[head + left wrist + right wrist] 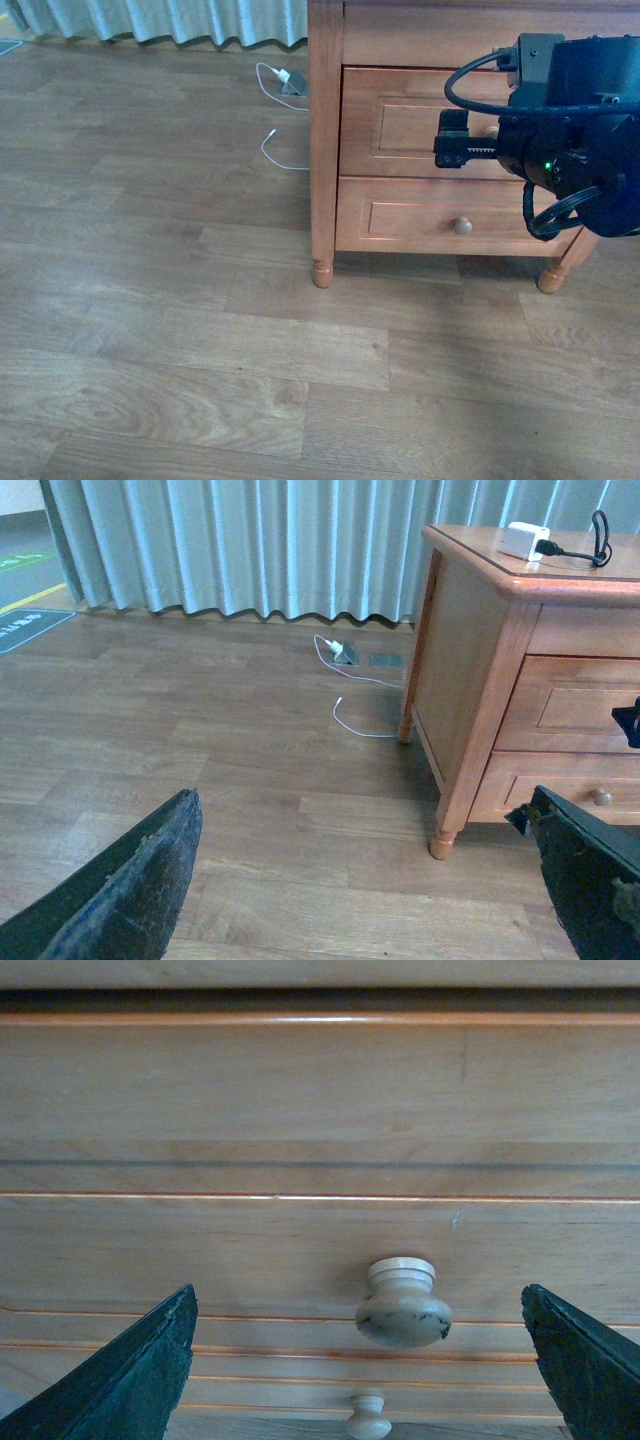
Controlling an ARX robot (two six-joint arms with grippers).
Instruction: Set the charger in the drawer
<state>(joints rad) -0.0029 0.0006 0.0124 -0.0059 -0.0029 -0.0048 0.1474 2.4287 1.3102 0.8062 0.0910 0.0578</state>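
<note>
Your right gripper is hovering right up against the front of the drawer, with its fingers standing spread wide and closing on nothing. From the right wrist camera you are looking straight at the recessed panel. The round pale knob is showing between the two fingers, a little nearer one of them and touching neither; I cannot tell whether the tips are reaching past it. In the front view the arm's black body is covering the drawer's right half and most of the knob. The drawer is sitting fully shut in the nightstand. The lower drawer beneath it, carrying the lower knob, is sitting shut as well.

Your left gripper is hanging well away from the furniture, above the wooden floor, its fingers likewise parted and carrying nothing.

The charger is resting on the nightstand's top, near the left edge, and its thin black cable is looping off toward the middle of the top. It is lying apart from both grippers. On the floor, a white-cabled charger is lying just beside the nightstand's rear left leg, near the hem of the curtain.
</note>
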